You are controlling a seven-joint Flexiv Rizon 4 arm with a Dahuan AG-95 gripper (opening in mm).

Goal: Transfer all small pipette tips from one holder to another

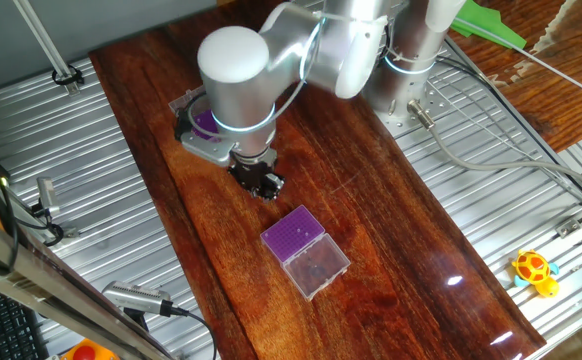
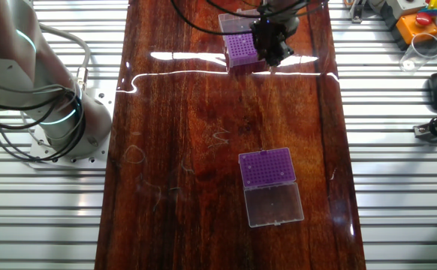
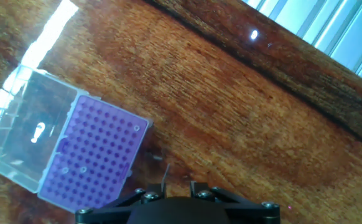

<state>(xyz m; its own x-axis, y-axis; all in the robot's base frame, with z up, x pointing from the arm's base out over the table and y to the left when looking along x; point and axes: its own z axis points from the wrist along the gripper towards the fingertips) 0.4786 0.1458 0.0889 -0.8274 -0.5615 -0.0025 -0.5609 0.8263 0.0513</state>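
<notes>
Gripper: the gripper [image 1: 262, 183] hangs low over the wooden table [image 1: 391, 230], just beside the far holder [image 2: 242, 51]; the hand view shows only its dark base and one thin dark sliver rising from it, so I cannot tell whether the jaws are open or closed, or whether that sliver is a tip
Far holder: purple rack with a clear hinged lid laid open beside it; in the hand view its long axis runs on a diagonal, lid towards the upper left, rack [image 3: 94, 152] towards the lower right
Far holder contents: a grid of holes; two or three near the lower left corner look filled, the rest too blurred to judge
Near holder: the second holder [image 1: 305, 249] sits well apart, further along the table, purple rack at one end and the open clear lid at the other
Near holder contents: too small to tell
</notes>
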